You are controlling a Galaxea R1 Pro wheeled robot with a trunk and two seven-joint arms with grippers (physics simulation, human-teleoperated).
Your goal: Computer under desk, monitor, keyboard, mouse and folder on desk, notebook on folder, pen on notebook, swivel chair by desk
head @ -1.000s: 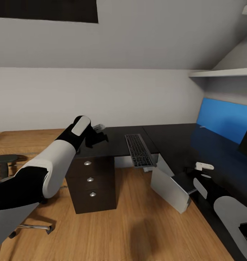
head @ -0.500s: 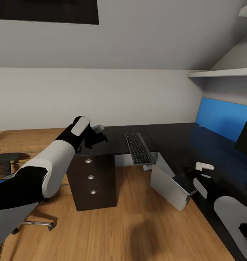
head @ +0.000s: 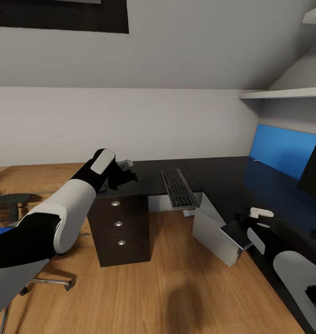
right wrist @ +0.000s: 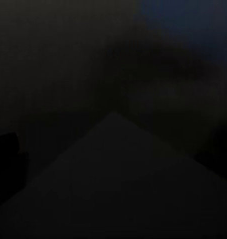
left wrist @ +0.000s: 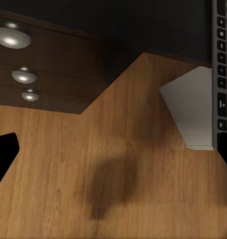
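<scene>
Left claw hangs over the near corner of the black desk, out at the end of the long white and black arm. It looks dark and small, and I cannot tell if its fingers are apart or together. Nothing seems to be in it. In the left wrist view, black finger tips peek in at the edges, with wood floor between them.

The keyboard lies flat on the desk, near the left claw, off to its right. The grey-white computer leans tilted on the floor under the desk. The monitor stands at the far right on the desk. Three drawers with silver knobs sit below the left claw.

The right claw is too dark to make out.
</scene>
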